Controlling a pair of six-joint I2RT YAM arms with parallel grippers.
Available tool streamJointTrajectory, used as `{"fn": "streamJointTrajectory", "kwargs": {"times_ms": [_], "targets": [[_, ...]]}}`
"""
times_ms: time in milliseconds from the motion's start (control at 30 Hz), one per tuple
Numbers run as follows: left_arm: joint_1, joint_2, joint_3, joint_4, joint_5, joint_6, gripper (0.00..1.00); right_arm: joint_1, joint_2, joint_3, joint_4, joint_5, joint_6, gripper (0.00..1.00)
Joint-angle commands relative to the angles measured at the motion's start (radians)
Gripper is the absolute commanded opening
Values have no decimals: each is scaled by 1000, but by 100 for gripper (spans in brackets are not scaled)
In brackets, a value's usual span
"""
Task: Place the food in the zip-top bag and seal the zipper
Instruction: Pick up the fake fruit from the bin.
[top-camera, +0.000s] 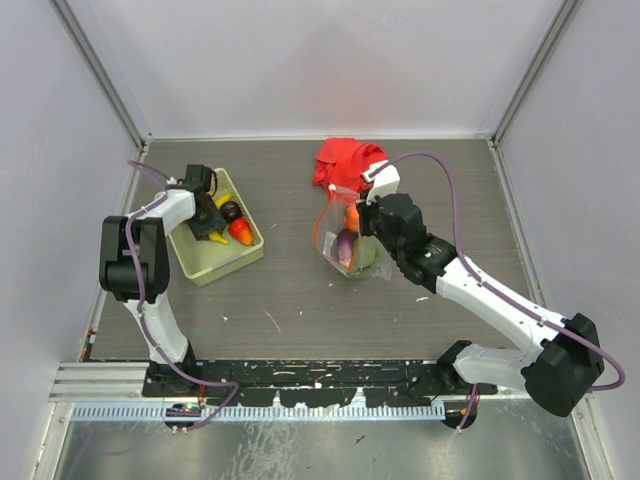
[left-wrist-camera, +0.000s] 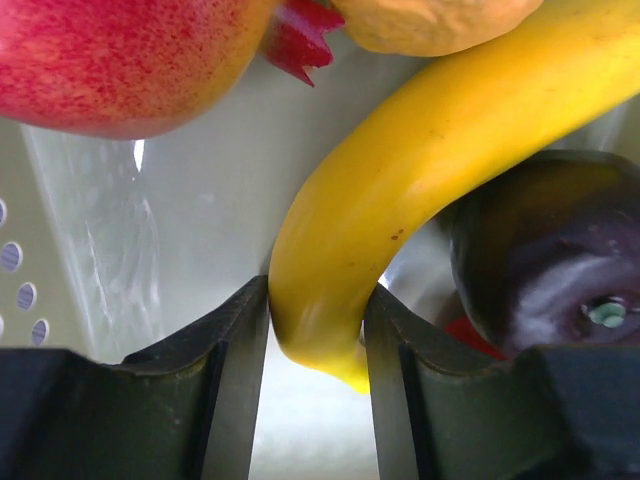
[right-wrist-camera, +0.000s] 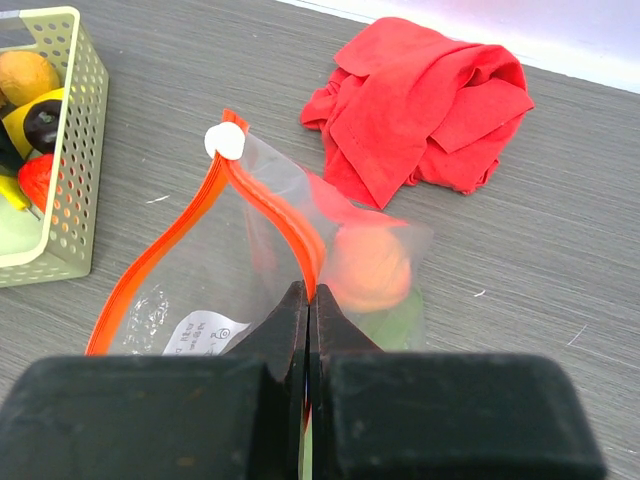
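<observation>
My left gripper (left-wrist-camera: 317, 320) is down in the pale green basket (top-camera: 252, 252), both fingers pressed against the lower end of the yellow banana (left-wrist-camera: 400, 170). A red-yellow fruit (left-wrist-camera: 120, 60), an orange piece (left-wrist-camera: 430, 20) and a dark purple piece (left-wrist-camera: 540, 260) lie around it. The zip-top bag (right-wrist-camera: 200, 290) stands mid-table with its mouth open. My right gripper (right-wrist-camera: 310, 295) is shut on its red-orange zipper (right-wrist-camera: 280, 215), holding that edge up. An orange piece (right-wrist-camera: 370, 265) and green food show through the plastic. In the top view the bag (top-camera: 345, 240) sits beside the right gripper (top-camera: 368, 215).
A crumpled red cloth (top-camera: 345, 160) lies just behind the bag, also in the right wrist view (right-wrist-camera: 430, 100). A white slider (right-wrist-camera: 225, 140) sits at the zipper's far end. The basket (right-wrist-camera: 75, 130) is at the table's left, near the left wall.
</observation>
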Motion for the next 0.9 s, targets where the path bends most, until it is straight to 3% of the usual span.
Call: {"fn": "streamJointTrajectory", "kwargs": {"times_ms": [0, 167, 533, 867], "targets": [[6, 14, 35, 11, -23, -3, 41, 4, 1, 21, 64, 17, -7, 0], [6, -23, -3, -19, -48, -22, 29, 5, 4, 18, 67, 16, -7, 0], [6, -177, -66, -91, -100, -47, 23, 5, 6, 13, 67, 4, 6, 0], [-4, -303, -94, -131, 4, -58, 19, 5, -7, 13, 64, 2, 12, 0]]}}
